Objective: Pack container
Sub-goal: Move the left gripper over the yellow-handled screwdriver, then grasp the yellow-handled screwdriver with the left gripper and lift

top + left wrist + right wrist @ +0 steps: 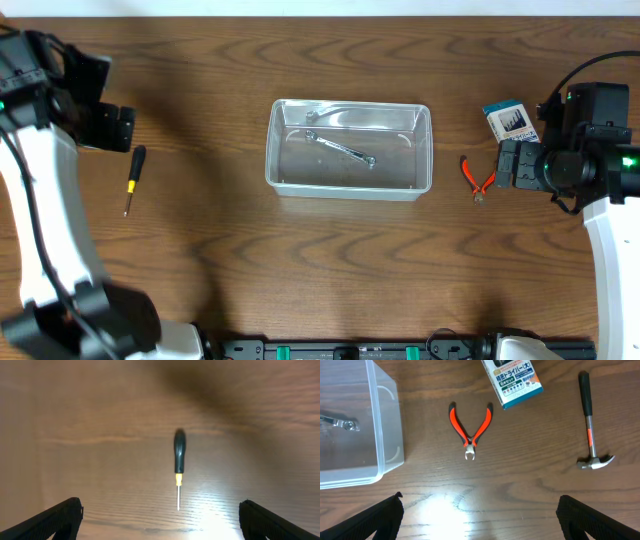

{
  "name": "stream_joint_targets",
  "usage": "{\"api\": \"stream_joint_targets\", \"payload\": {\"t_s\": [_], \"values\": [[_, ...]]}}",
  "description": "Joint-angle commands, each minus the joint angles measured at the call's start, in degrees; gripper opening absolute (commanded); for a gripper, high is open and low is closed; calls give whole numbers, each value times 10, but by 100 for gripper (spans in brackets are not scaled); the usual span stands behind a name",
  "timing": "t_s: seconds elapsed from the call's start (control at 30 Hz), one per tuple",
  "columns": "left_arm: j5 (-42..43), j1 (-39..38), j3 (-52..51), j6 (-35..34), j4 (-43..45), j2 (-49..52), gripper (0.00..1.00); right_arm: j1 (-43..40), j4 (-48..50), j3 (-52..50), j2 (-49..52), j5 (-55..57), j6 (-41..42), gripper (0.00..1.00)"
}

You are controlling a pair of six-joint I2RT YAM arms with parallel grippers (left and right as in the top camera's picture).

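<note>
The clear plastic container [349, 150] stands at the table's middle with a metal wrench [341, 149] lying in it; its corner shows in the right wrist view [380, 435]. A black-and-yellow screwdriver [133, 177] lies to the left, also in the left wrist view [179, 462]. Red-handled pliers [477, 177] lie right of the container, also in the right wrist view [471, 427]. My left gripper [160, 520] is open and empty above the screwdriver. My right gripper [479, 517] is open and empty above the pliers.
A small blue-and-white box [510, 121] lies at the right, also in the right wrist view [512, 380]. A hammer [590, 425] lies right of the box. The brown wood table [300, 270] spreads all round.
</note>
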Motion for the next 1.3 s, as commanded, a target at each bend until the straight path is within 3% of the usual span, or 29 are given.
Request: {"api": "stream_joint_targets", "payload": {"t_s": [0.0, 0.4, 0.97, 1.03, 1.17, 1.27], "values": [[20, 20, -8, -8, 8, 65, 98, -4, 3, 7, -3, 6, -10, 99], [29, 27, -8, -10, 22, 254, 98, -4, 12, 7, -2, 6, -10, 99], [28, 28, -8, -10, 27, 330, 99, -4, 24, 7, -3, 6, -10, 99], [28, 28, -8, -10, 27, 330, 91, -4, 24, 7, -2, 6, -10, 99], [28, 28, -8, -10, 25, 330, 63, -4, 23, 7, -3, 6, -10, 99], [28, 28, -8, -10, 22, 330, 52, -4, 22, 7, -2, 6, -10, 99]]}}
